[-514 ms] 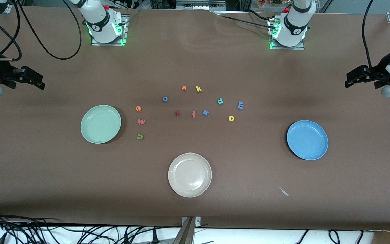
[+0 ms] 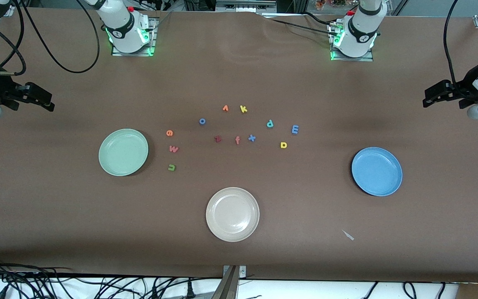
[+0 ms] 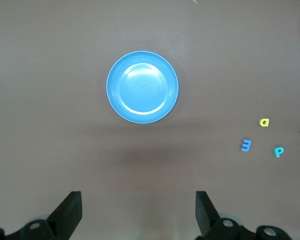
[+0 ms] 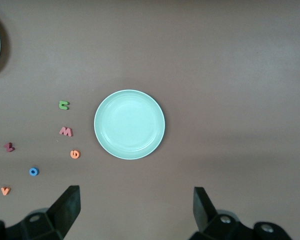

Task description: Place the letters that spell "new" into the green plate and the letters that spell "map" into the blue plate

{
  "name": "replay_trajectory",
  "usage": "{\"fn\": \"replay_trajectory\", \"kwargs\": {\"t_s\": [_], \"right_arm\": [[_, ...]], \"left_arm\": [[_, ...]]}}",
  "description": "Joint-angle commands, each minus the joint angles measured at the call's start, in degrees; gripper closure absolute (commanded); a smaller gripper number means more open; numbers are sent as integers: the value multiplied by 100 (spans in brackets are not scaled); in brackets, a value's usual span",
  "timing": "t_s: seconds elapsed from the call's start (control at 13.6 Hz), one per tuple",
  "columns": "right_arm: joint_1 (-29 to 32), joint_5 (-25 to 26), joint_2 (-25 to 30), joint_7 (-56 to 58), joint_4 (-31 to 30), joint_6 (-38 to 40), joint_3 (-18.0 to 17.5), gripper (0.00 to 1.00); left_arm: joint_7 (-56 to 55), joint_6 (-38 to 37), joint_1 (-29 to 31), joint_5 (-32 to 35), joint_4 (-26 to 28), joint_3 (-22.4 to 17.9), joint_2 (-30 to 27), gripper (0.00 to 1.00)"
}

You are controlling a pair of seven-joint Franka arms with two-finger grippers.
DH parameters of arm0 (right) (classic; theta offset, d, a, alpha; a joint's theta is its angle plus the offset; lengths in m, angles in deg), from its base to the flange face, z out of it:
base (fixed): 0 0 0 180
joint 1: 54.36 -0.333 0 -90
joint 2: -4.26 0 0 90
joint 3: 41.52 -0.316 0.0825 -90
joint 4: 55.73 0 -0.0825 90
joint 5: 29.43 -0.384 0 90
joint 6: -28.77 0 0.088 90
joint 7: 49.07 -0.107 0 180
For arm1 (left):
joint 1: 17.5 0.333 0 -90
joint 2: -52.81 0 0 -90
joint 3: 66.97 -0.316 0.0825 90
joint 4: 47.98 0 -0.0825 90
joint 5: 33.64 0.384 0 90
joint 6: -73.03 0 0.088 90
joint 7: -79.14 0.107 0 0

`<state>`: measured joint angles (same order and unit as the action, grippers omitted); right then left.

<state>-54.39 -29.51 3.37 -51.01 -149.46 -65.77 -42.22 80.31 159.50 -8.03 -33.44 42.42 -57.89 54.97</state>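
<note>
The green plate [image 2: 123, 152] [image 4: 129, 124] lies toward the right arm's end, with the orange e [image 2: 169, 133], pinkish w [image 2: 174, 148] and olive n [image 2: 171, 167] in a column beside it. The blue plate [image 2: 376, 171] [image 3: 142, 87] lies toward the left arm's end. The teal p [image 2: 270, 123], light blue m [image 2: 295, 129] and yellow a [image 2: 283, 145] sit between the middle letters and that plate. Both plates hold nothing. My right gripper [image 2: 49, 102] [image 4: 135, 207] hangs open, high over its table end. My left gripper [image 2: 426, 99] [image 3: 138, 210] hangs open over the other end.
A beige plate [image 2: 232, 214] lies nearest the front camera. Other letters are scattered mid-table: blue o [image 2: 202, 121], orange pointed letter [image 2: 225, 108], yellow k [image 2: 243, 109], dark red z [image 2: 218, 138], pink f [image 2: 237, 140], blue x [image 2: 252, 138]. A small paper scrap [image 2: 348, 235] lies near the front edge.
My right gripper has shifted very slightly toward its end of the table. The letters, plates and left gripper are where they were.
</note>
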Motion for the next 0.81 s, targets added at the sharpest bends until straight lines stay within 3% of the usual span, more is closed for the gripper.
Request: {"fn": "replay_trajectory", "kwargs": {"t_s": [0.0, 0.73], "right_arm": [[109, -53, 124, 53, -127, 5, -87, 0], [109, -62, 115, -26, -127, 14, -87, 0]], "left_arm": [[120, -34, 20, -81, 21, -11, -32, 0], [120, -25, 20, -90, 13, -11, -23, 0]]}}
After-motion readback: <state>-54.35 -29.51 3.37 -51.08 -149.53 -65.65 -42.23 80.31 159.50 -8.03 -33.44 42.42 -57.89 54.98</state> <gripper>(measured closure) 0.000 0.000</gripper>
